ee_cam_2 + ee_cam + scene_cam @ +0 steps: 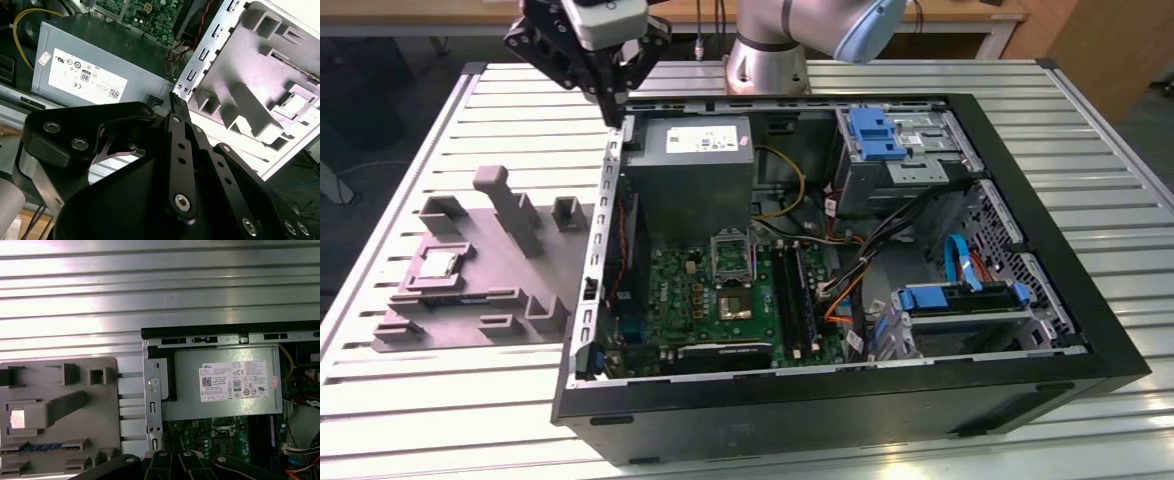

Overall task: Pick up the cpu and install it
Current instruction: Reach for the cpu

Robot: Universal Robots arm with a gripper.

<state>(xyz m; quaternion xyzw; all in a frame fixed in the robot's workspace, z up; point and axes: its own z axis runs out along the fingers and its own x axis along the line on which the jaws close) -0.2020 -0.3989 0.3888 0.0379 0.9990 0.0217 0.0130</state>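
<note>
The black linkage gripper [611, 105] hangs over a corner of the open black computer case [1114, 350], just beside the grey boxy metal power supply [698, 170]. Its fingers seem clenched together with nothing between them. Well apart from it, the small square silvery cpu [438, 265] lies in a pocket of the grey plastic fixture plate [467, 300], outside the case.

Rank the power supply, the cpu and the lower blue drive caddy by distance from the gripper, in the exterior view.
1. power supply: inside the case, right beside the gripper.
2. cpu: on the grey fixture, the exterior view's left.
3. lower blue drive caddy: the case's opposite corner, the exterior view's right.
</note>
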